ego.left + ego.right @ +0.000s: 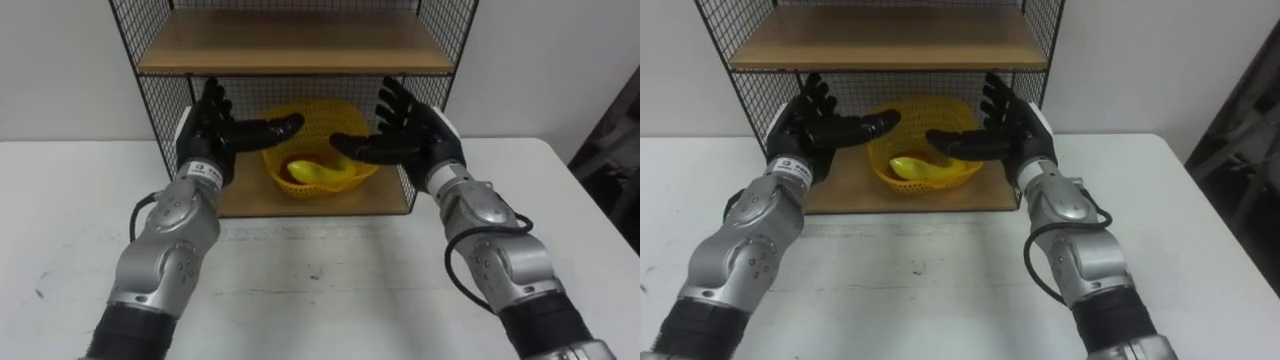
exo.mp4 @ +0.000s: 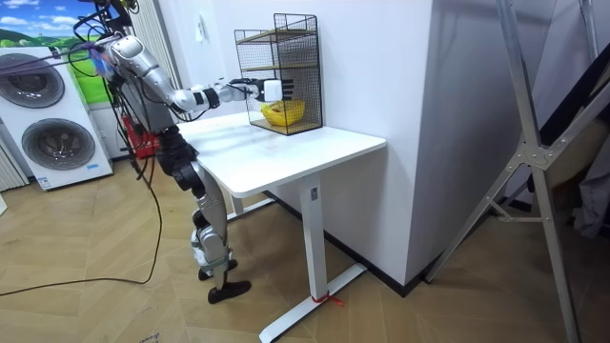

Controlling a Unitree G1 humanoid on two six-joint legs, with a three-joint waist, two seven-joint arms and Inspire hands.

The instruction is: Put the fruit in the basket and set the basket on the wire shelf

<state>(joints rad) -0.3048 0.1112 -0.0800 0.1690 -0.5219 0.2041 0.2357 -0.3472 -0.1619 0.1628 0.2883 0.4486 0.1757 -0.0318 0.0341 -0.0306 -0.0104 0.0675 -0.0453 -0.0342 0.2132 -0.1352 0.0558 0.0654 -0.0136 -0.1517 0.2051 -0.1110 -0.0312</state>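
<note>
A yellow mesh basket point(image 1: 325, 178) rests on the lower wooden board of the black wire shelf point(image 1: 150, 100), with a yellow banana point(image 1: 322, 174) and something orange inside it. My left hand point(image 1: 215, 130) is held up open just left of the basket, thumb pointing toward it. My right hand point(image 1: 400, 135) is open just right of it, fingers spread upward. Neither hand touches the basket. In the room view I stand at the white table's point(image 2: 315, 148) end, both arms stretched toward the wire shelf point(image 2: 281, 67) and the basket point(image 2: 284, 113).
The wire shelf has an upper wooden board point(image 1: 295, 45) above the basket and mesh side walls close to both hands. It stands at the back of the white table point(image 1: 320, 290) against a white wall. Washing machines point(image 2: 48, 119) stand behind me.
</note>
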